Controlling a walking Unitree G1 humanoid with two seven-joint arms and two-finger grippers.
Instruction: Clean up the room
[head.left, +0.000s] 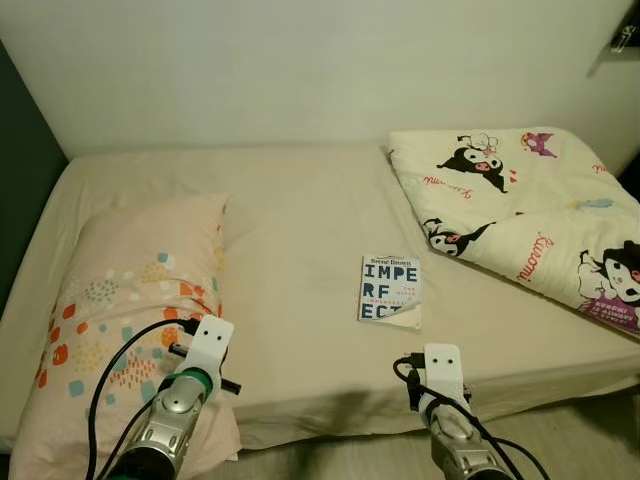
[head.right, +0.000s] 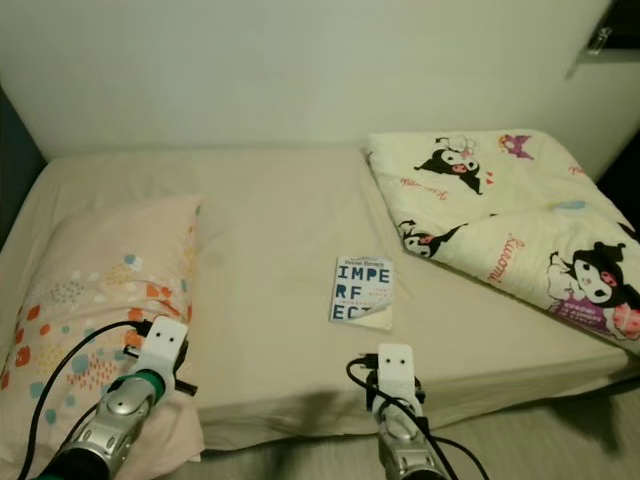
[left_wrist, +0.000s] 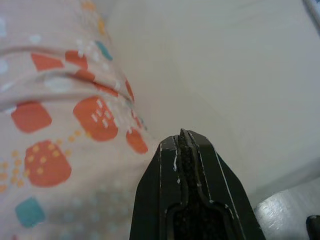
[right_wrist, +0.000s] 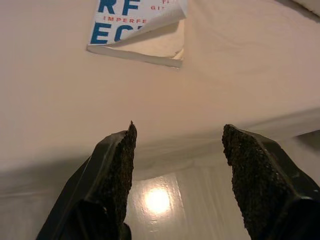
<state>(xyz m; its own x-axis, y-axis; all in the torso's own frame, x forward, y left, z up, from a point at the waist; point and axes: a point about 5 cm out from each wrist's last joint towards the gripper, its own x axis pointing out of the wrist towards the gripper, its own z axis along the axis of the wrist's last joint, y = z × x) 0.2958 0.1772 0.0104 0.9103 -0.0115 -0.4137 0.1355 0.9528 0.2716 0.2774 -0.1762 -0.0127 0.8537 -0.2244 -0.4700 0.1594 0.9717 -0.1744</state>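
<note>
Head pair above, wrist cameras close below

Both eyes looked down on the bed (head.left: 300, 240); the right wrist camera shared their book (right_wrist: 137, 20), seen closer.

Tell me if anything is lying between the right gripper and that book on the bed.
Nothing visible. The right gripper hangs open just past the bed's near edge, and between it and the book there is bare sheet. The pillow and folded blanket lie off to either side.

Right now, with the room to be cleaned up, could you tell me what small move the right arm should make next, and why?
Probably reach the right gripper forward toward the book: its fingers are open, it hangs at the bed's near edge, and the book lies just beyond on the sheet, its cover corner curled up.
</note>
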